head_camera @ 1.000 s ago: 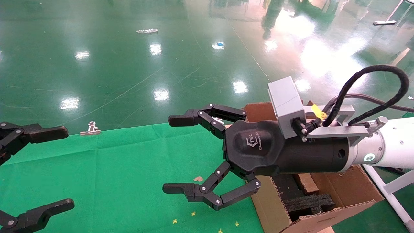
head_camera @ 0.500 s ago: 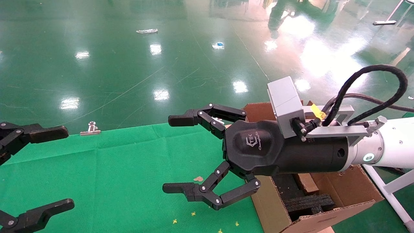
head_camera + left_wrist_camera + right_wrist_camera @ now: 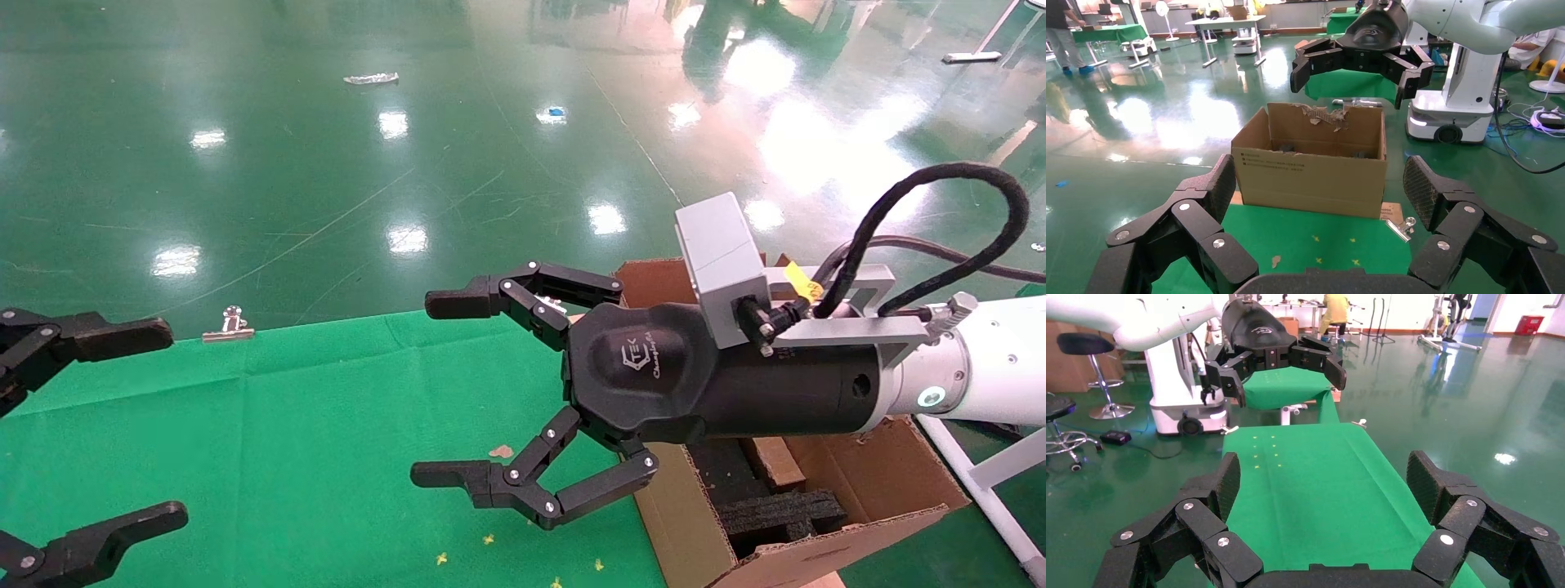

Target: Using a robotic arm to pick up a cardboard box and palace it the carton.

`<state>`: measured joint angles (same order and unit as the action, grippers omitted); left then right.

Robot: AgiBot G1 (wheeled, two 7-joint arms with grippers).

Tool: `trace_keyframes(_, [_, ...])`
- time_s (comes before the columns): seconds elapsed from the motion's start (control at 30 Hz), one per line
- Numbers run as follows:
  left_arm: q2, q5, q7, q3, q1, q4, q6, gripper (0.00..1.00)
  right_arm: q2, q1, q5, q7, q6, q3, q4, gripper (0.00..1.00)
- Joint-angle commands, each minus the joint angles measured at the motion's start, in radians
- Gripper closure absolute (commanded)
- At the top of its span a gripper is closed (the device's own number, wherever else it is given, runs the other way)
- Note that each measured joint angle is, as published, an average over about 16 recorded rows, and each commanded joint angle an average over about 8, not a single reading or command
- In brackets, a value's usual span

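Note:
The white robotic arm (image 3: 997,367) reaches in from the right. Its right gripper (image 3: 439,389) is open and empty, held above the green cloth beside the carton (image 3: 678,523). The carton is large, brown and corrugated, with torn flaps and black foam (image 3: 780,510) inside; it also shows in the left wrist view (image 3: 1309,177). A small brown oblong piece (image 3: 768,461) lies inside the carton next to the foam and looks like the cardboard box, partly hidden by the wrist. My left gripper (image 3: 162,423) is open and empty at the table's left edge.
A green cloth (image 3: 286,457) covers the table, with small yellow marks and a brown scrap (image 3: 500,451). A metal binder clip (image 3: 229,325) sits on the cloth's far edge. Shiny green floor lies beyond. A white frame leg (image 3: 981,482) stands right of the carton.

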<state>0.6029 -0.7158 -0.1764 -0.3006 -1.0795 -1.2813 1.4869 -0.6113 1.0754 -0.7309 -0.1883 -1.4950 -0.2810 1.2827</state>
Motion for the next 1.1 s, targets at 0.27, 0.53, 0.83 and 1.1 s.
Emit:
trace_keyframes(0.27, [0.000, 0.000, 0.000, 0.000, 0.000, 0.000, 0.000, 0.00, 0.000, 0.000, 0.000, 0.000, 0.000, 0.000, 0.000, 0.00])
trace_keyframes(0.53, [0.000, 0.000, 0.000, 0.000, 0.000, 0.000, 0.000, 0.00, 0.000, 0.000, 0.000, 0.000, 0.000, 0.000, 0.000, 0.00])
trace_keyframes(0.83, [0.000, 0.000, 0.000, 0.000, 0.000, 0.000, 0.000, 0.00, 0.000, 0.000, 0.000, 0.000, 0.000, 0.000, 0.000, 0.00])
trace_keyframes(1.1, [0.000, 0.000, 0.000, 0.000, 0.000, 0.000, 0.000, 0.00, 0.000, 0.000, 0.000, 0.000, 0.000, 0.000, 0.000, 0.00])
